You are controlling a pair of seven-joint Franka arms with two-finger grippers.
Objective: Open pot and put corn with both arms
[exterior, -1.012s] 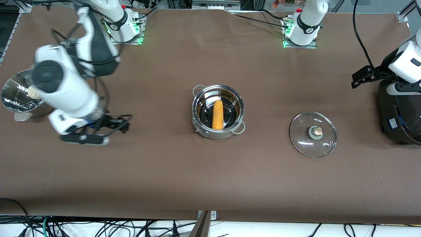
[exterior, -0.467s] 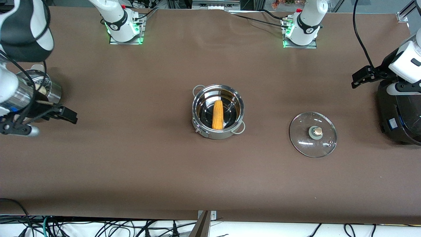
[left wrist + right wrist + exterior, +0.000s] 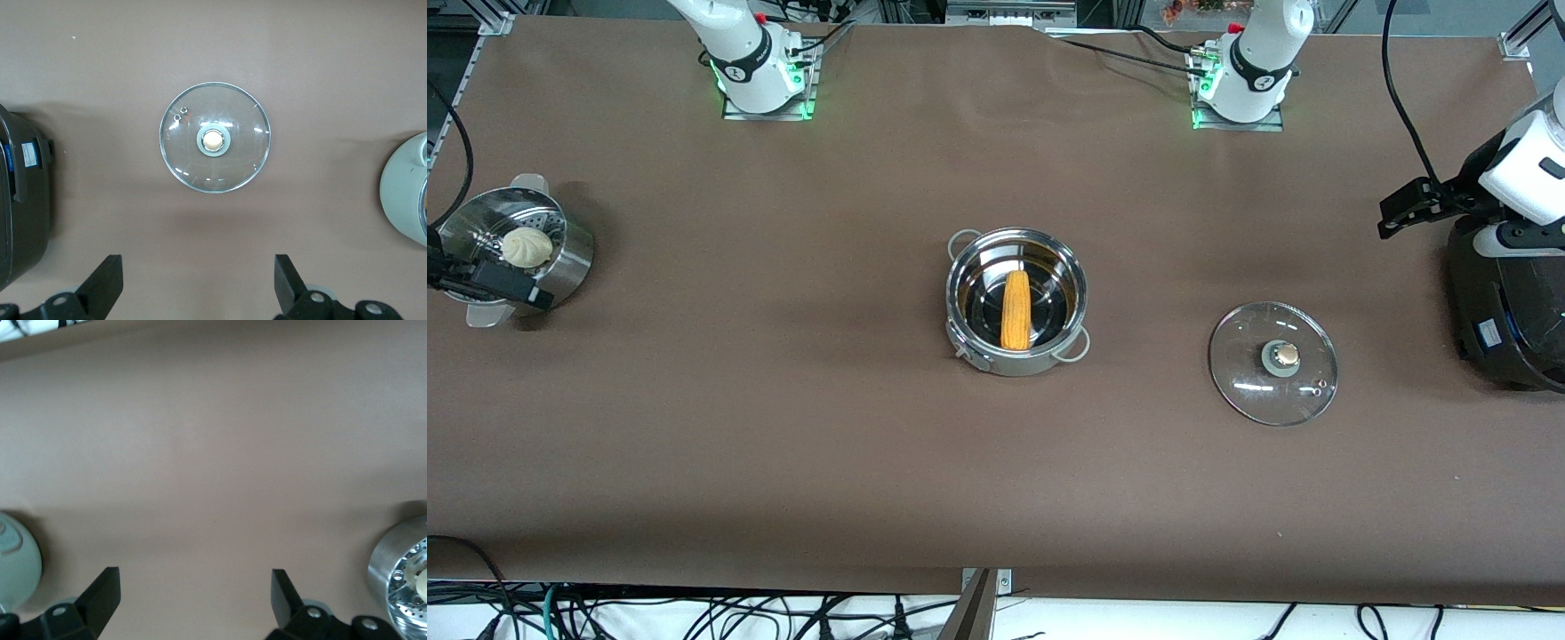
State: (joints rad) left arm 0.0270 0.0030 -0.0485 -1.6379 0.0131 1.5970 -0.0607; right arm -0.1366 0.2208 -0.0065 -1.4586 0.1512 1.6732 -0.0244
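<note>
The pot (image 3: 1016,302) stands open mid-table with the corn (image 3: 1016,310) lying inside it. Its glass lid (image 3: 1272,363) with the tan knob lies flat on the table toward the left arm's end, apart from the pot. In the left wrist view my left gripper (image 3: 198,287) is open and empty, high up, with the lid (image 3: 215,138) below it. My right gripper (image 3: 195,600) is open and empty over bare table between the pot's edge (image 3: 17,563) and the steamer. In the front view only a black part of the right arm (image 3: 496,281) shows over the steamer.
A perforated steel steamer (image 3: 569,253) with a white bun (image 3: 526,246) stands at the right arm's end. A large black cooker (image 3: 1503,311) stands at the left arm's end, with the left arm (image 3: 1528,173) over it.
My right arm has swung away from the table's middle toward its own end, over the steamer, and almost out of the front view. The left arm, pot, corn and lid have not moved.
</note>
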